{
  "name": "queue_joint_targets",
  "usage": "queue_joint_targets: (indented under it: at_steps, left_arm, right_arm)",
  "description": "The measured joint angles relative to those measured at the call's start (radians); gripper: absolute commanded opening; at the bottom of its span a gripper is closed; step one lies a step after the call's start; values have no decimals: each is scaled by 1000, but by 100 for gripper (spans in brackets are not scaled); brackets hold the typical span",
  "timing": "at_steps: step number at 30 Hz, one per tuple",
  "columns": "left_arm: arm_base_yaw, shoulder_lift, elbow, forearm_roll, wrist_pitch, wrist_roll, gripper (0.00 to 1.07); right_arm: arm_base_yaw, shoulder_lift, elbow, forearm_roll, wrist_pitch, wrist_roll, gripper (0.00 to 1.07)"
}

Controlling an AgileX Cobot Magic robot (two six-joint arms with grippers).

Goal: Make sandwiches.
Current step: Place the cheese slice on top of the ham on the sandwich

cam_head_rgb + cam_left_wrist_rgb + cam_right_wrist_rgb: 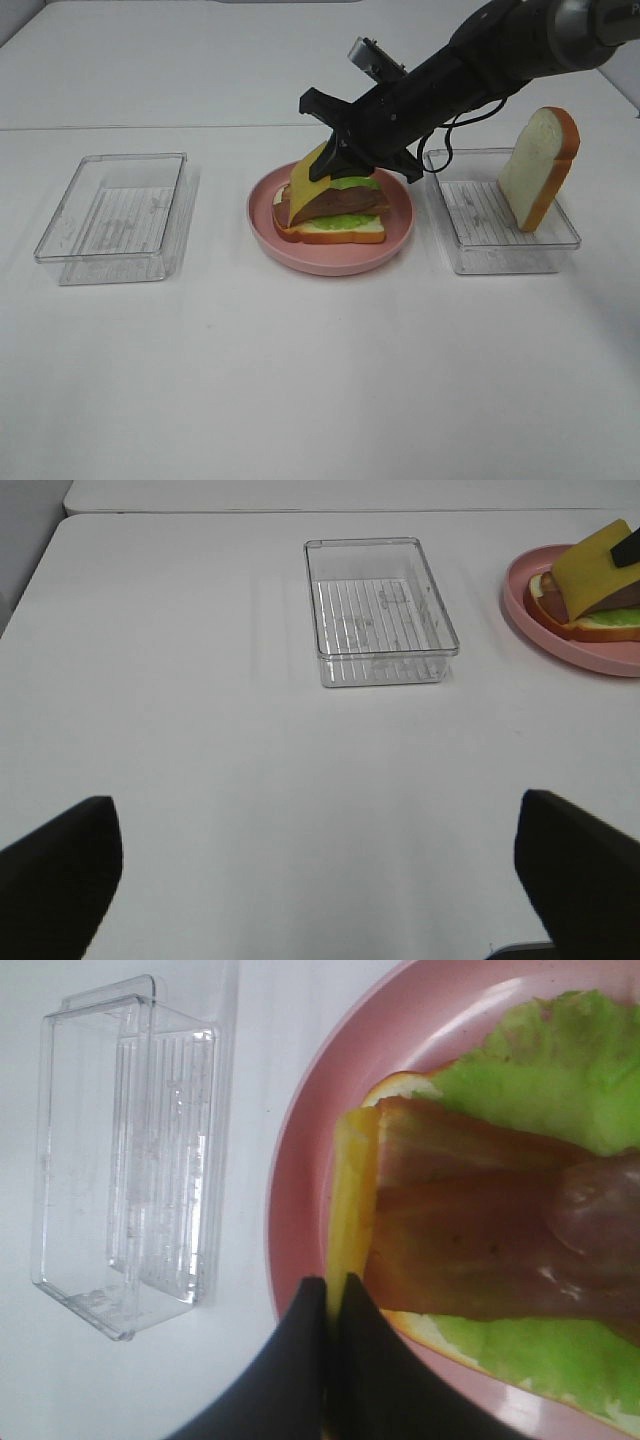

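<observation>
1. Pink and round, the plate (330, 262) sat mid-table in the exterior high view, carrying a partly built sandwich (330, 212): a bread slice at the bottom, lettuce and brown meat above it. The right gripper (335, 160) reached across to it, its fingers pinched on a yellow cheese slice (306, 172) held tilted over the stack. A second bread slice (540, 168) stood upright in the right clear tray (500, 255). Another clear tray (115, 218) lay well apart on the left.

2. From the left wrist view, the left gripper (318, 880) hung above bare table with its two dark fingers (60, 865) spread wide, gripping nothing. The left-hand tray (380, 610) lay ahead, the plate (525, 620) to the right of it.

3. Seen by the right wrist, the right gripper's fingertips (330, 1305) were closed tight on the edge of the cheese (350, 1200), which lay against the meat (470, 1230) over the lettuce (540, 1070).
</observation>
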Motion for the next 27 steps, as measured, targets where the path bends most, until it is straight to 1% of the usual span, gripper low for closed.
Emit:
queue_joint_targets:
  at_steps: [2,4,10,11,12,16,21,22,23,24,25,26,27]
  left_arm:
    - [0,0,0,0,0,0,102]
    - [0,0,0,0,0,0,102]
    - [0,0,0,0,0,0,102]
    - [0,0,0,0,0,0,102]
    - [0,0,0,0,0,0,102]
    - [0,0,0,0,0,0,102]
    - [0,0,0,0,0,0,102]
    - [0,0,0,0,0,0,102]
    - [0,0,0,0,0,0,102]
    - [0,0,0,0,0,0,102]
    - [0,0,0,0,0,0,102]
    - [0,0,0,0,0,0,102]
    - [0,0,0,0,0,0,102]
  right_arm:
    - [0,0,0,-18,0,13,0]
    - [0,0,0,-77,-1,39,0]
    - [0,0,0,-130,-1,58,0]
    - [0,0,0,-161,-1,78,0]
    - [0,0,0,-161,-1,78,0]
    - [0,0,-3,-235,-1,126,0]
    - [0,0,-3,-258,-1,141,1]
    - [0,0,-3,-258,-1,142,5]
    - [0,0,-3,-258,-1,142,5]
    - [0,0,-3,-262,-2,145,19]
    - [0,0,-3,-262,-2,145,19]
    - [0,0,-3,-269,-6,145,38]
    - [0,0,-3,-273,-9,145,51]
